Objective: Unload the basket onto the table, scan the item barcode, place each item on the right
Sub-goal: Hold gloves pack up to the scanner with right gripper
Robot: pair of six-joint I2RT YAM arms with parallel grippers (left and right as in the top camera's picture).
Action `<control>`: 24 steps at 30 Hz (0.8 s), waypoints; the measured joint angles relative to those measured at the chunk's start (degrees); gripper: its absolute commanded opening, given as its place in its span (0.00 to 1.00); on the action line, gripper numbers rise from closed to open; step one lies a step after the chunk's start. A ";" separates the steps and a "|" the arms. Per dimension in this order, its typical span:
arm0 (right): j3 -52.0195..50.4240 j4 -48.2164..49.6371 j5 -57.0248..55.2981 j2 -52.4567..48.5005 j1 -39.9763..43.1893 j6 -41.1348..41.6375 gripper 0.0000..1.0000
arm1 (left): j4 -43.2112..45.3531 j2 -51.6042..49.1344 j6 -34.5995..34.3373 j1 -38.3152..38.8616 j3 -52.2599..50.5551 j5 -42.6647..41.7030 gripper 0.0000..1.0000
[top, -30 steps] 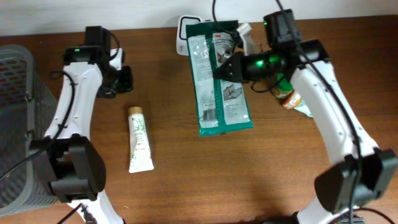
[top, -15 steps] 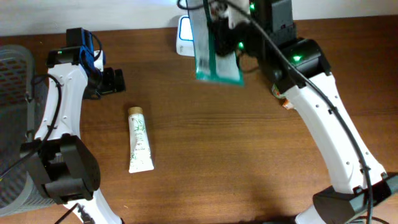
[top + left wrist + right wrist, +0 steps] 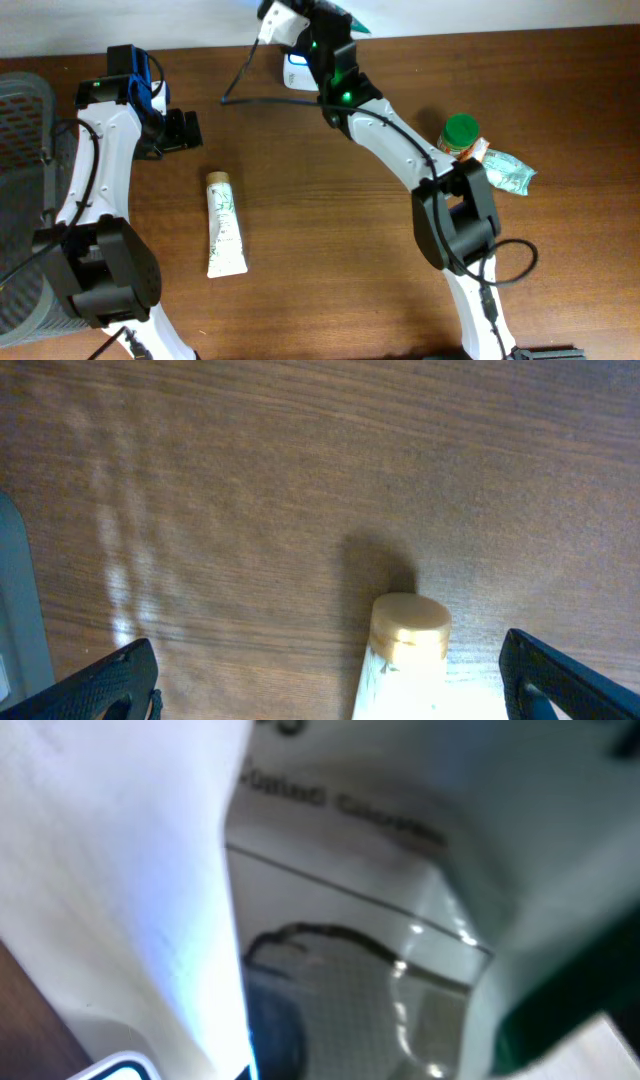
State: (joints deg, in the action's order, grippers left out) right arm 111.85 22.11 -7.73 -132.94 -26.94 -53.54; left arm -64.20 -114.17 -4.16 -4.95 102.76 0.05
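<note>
Right pincer [image 3: 320, 25] is pinching the green pack [image 3: 420, 840], held up at the far edge just above the white scanner [image 3: 296, 70]; its long axis cannot be told. Left pincer [image 3: 335, 672] hangs spread over the tube [image 3: 225, 225], well left.

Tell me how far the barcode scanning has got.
Done: the green packet is up off the table. In hand: the right arm holds it by the lit white scanner at the far edge; whether it has read, I cannot tell. Left: the tube below the open left fingers, the green-capped bottle and a second packet sit on the table, presumably waiting.
</note>
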 measured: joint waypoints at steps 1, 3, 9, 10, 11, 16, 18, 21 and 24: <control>0.00 2.99 1.22 -2.75 -0.02 -3.54 0.04 | 0.13 0.00 0.00 0.00 0.00 0.00 0.99; 0.00 5.07 3.43 -6.03 -0.02 -7.21 0.04 | 0.09 0.00 0.00 0.00 0.00 0.00 0.99; 0.00 6.78 9.35 -8.46 -0.11 -10.75 0.04 | 0.11 0.00 0.00 0.00 0.00 0.02 0.99; 0.00 6.75 9.40 -8.46 -0.17 -10.93 0.04 | 0.11 0.00 0.00 0.00 0.00 0.02 0.99; 0.00 6.78 9.42 -8.46 -0.22 -10.93 0.04 | 0.11 0.00 0.00 0.00 0.00 0.02 0.99; 0.00 6.80 9.77 -8.46 -1.03 -10.99 0.04 | 0.11 0.00 0.00 0.00 0.00 0.00 0.99; 0.00 6.82 9.81 -8.46 -1.07 -11.08 0.04 | 0.11 0.00 0.00 0.00 0.00 0.02 0.99; 0.00 6.56 9.57 -8.41 -1.07 -10.12 0.04 | 0.11 0.00 0.00 0.00 0.00 0.02 0.99; -0.13 0.50 8.66 -6.03 -1.07 -3.93 0.04 | 0.11 0.00 0.00 0.00 0.00 0.02 0.99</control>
State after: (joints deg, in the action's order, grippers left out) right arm 111.72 22.61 0.93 -138.98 -28.01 -57.47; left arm -64.10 -114.17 -4.16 -4.95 102.76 0.08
